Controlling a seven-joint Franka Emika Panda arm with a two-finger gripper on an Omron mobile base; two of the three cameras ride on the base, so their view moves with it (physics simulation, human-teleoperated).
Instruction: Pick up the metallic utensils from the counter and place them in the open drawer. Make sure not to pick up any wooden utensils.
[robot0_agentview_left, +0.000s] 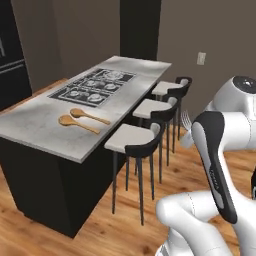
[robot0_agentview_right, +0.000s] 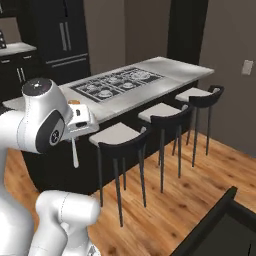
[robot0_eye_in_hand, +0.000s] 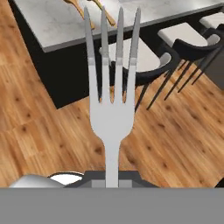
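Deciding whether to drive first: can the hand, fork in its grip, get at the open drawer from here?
Probably not: the hand holds the fork over bare floor, and the open drawer is off to the side at lower right.

Matt silver-grey metal fork (robot0_eye_in_hand: 112, 113) with smooth tines. Two light-brown wooden spoons (robot0_agentview_left: 82, 119) lie on a pale grey, marbled stone-look counter (robot0_agentview_left: 45, 127). Glossy black cooktop (robot0_agentview_left: 95, 86). Warm, grained wooden floor (robot0_eye_in_hand: 39, 127).

Three black stools (robot0_agentview_left: 141, 142) with pale seats on wood floor (robot0_agentview_left: 100, 235), fridge (robot0_agentview_right: 65, 35) behind, wall outlet (robot0_agentview_left: 201, 58).
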